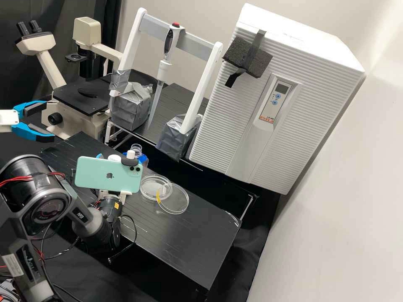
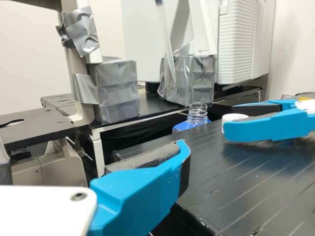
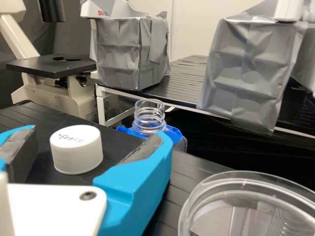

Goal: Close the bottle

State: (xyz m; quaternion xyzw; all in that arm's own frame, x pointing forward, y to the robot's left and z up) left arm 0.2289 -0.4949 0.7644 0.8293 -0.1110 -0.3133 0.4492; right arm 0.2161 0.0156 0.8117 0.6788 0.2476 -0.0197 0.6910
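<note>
The clear bottle [image 3: 149, 117] with its blue lower part stands uncapped at the far edge of the black platform [image 1: 180, 226]; it is also seen as the bottle [image 1: 136, 149] and the bottle [image 2: 198, 114]. Its white cap [image 3: 76, 147] sits upright on the platform just in front of it. My right gripper [image 3: 86, 142] is open, with a finger on each side of the cap and a small gap to both. From the left wrist, that right gripper [image 2: 246, 118] brackets the cap [image 2: 234, 118]. My left gripper [image 1: 48, 119] hovers open at the platform's left end, one finger [image 2: 142, 191] showing.
Two petri dishes [image 1: 166, 193] lie right of the bottle. Behind stand a pipette rack with foil-taped feet [image 1: 130, 105], a microscope [image 1: 71, 100] and a large white appliance [image 1: 277, 96]. A mint phone [image 1: 107, 174] is clamped on the right arm.
</note>
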